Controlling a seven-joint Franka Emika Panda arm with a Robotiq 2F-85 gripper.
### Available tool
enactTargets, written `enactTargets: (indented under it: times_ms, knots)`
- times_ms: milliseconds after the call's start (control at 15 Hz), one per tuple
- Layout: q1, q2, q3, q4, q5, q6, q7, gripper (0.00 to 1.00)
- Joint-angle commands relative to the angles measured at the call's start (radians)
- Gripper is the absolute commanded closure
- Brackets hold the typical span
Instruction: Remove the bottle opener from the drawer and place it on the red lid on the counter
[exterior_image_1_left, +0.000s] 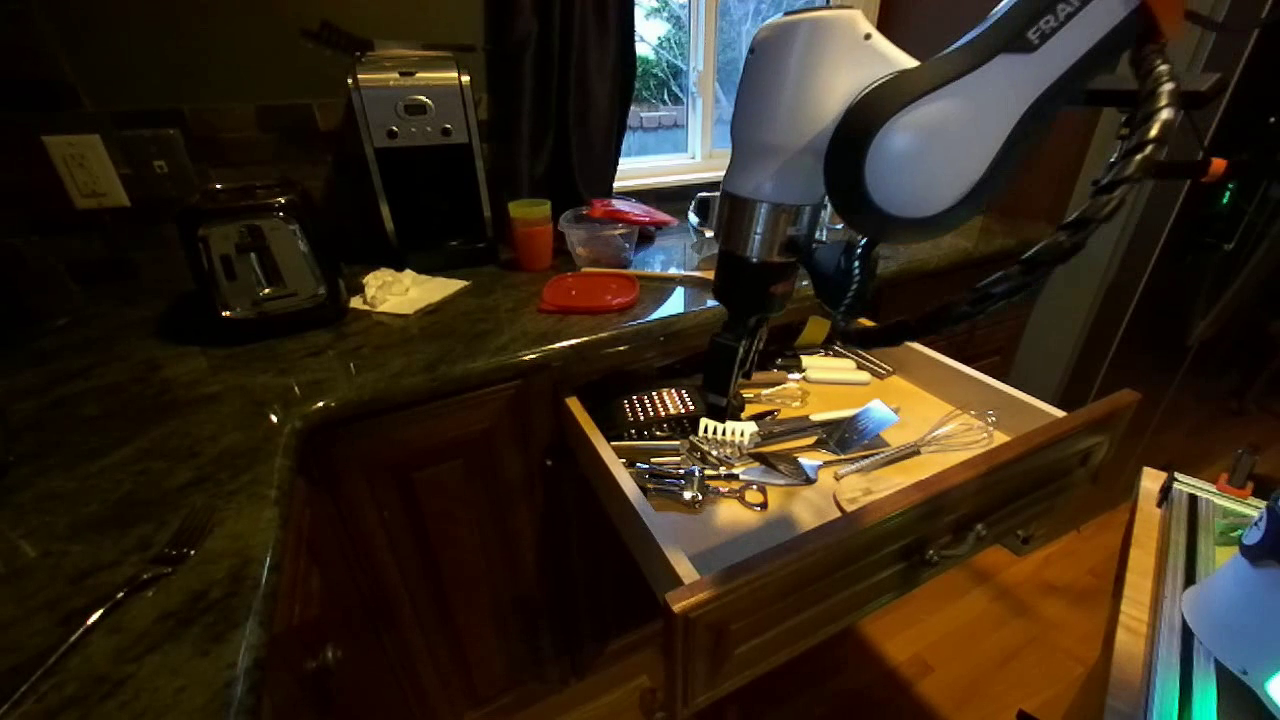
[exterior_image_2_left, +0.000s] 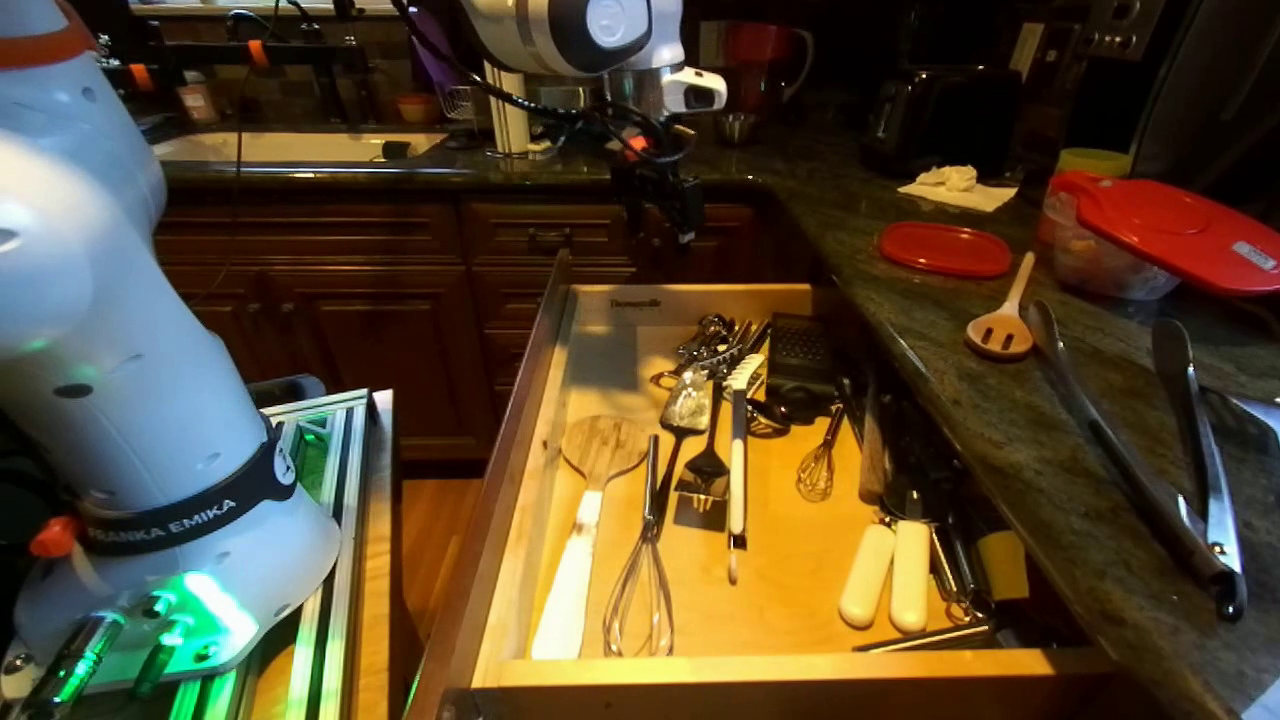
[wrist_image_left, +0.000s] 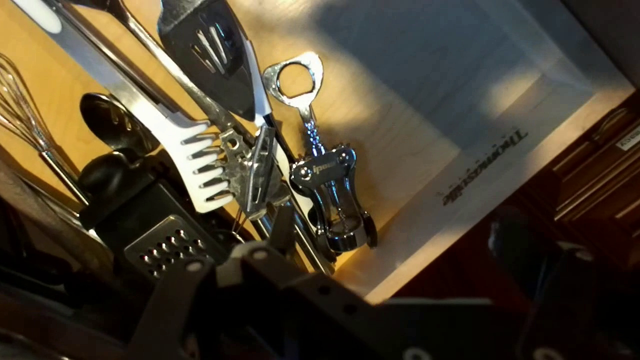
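Note:
The bottle opener is a shiny winged corkscrew with a ring head (wrist_image_left: 330, 185). It lies flat in the open drawer (wrist_image_left: 400, 240), close to the side wall, beside other utensils. In an exterior view it shows at the drawer's near left (exterior_image_1_left: 695, 487). My gripper (wrist_image_left: 395, 237) is open and empty, its fingers wide apart above that end of the drawer, not touching the opener. The gripper also shows in both exterior views (exterior_image_1_left: 725, 395) (exterior_image_2_left: 662, 222). The red lid (exterior_image_1_left: 590, 292) lies flat on the dark counter (exterior_image_1_left: 450, 350). The lid is out of the wrist view.
A black grater (exterior_image_2_left: 798, 360), spatulas, a white-toothed server (wrist_image_left: 195, 165) and whisks (exterior_image_2_left: 640, 600) lie around the opener. The counter edge borders the drawer's back. A wooden spoon (exterior_image_2_left: 1000, 335), tongs (exterior_image_2_left: 1120, 470), a container (exterior_image_1_left: 598, 240) and an orange-red cup (exterior_image_1_left: 532, 243) stand or lie near the lid.

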Motion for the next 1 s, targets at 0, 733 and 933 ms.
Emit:
enactTargets:
  times_ms: [0, 733, 933]
  knots:
    - [0.006, 0.124, -0.022, 0.091, -0.059, -0.030, 0.002, 0.00]
    - [0.036, 0.243, -0.031, 0.209, -0.117, -0.106, -0.046, 0.00]
    - [0.046, 0.263, -0.043, 0.229, -0.153, -0.129, -0.014, 0.00]
